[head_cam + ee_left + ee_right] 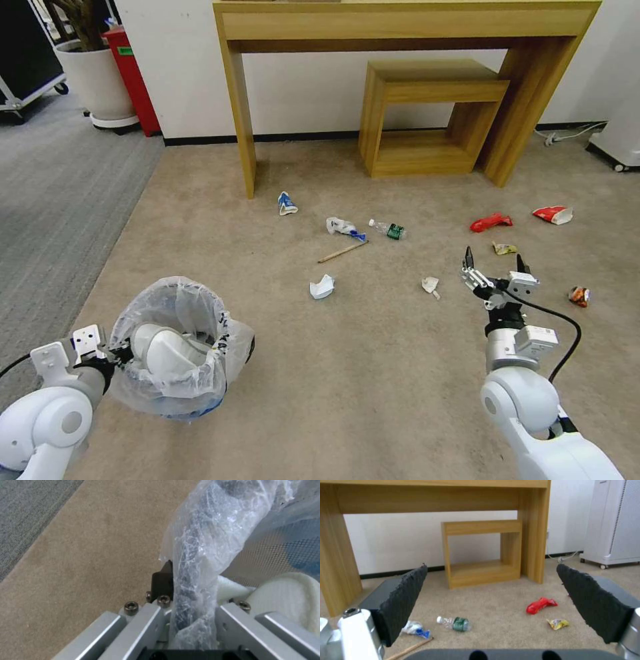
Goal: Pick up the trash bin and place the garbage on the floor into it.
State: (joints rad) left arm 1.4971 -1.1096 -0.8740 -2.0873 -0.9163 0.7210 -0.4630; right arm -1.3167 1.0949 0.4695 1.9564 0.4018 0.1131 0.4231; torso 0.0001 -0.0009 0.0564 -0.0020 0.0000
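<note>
My left gripper (119, 354) is shut on the near rim of the trash bin (179, 347), holding it above the floor (373, 373); the left wrist view shows a dark finger (162, 579) pressed against the crinkled bag (203, 547). My right gripper (494, 259) hangs open and holds nothing, its pads (403, 600) wide apart. Garbage lies scattered ahead: a crumpled white paper (322, 287), a wooden stick (343, 251), a green-label bottle (390, 231) (455, 623), blue-white wrappers (287, 203), a red wrapper (491, 222) (540, 605), a red-white cup (553, 214) and a crushed can (579, 296).
A tall wooden console table (400, 23) stands at the wall with a smaller wooden table (427, 120) nested under it. Grey ribbed carpet (53, 200) borders the left. A white planter (97, 80) is at the back left, and a white appliance (613, 522) at the right.
</note>
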